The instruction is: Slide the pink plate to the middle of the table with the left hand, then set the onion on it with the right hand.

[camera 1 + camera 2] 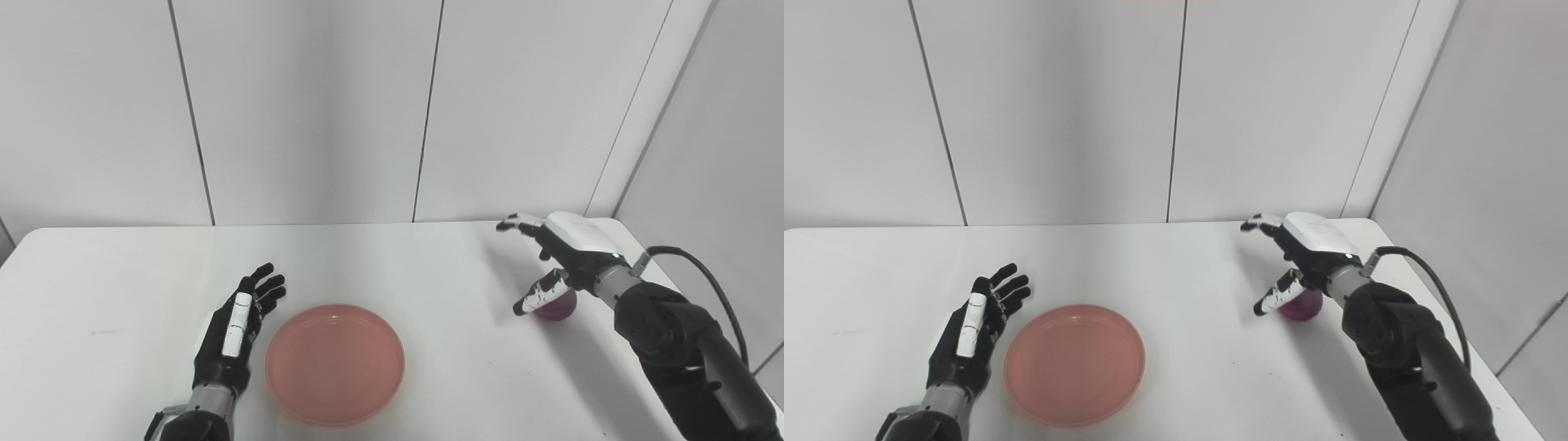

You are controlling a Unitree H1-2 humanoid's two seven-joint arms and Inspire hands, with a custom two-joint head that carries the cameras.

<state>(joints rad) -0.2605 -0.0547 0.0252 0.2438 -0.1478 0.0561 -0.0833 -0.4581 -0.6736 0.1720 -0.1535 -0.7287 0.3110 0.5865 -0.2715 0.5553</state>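
A round pink plate (pixel 335 362) lies on the white table (pixel 392 257), near the front and a little left of centre. My left hand (pixel 236 327) rests just left of the plate's rim, open with fingers stretched forward, holding nothing. A purple onion (pixel 558 305) sits at the right side of the table, partly hidden. My right hand (pixel 560 251) hovers directly over it, open, fingers spread and thumb hanging down in front of the onion, not closed on it.
The table's far edge (pixel 649 257) runs behind the onion. White wall panels stand along the far edge. A black cable (pixel 713 282) loops from the right forearm.
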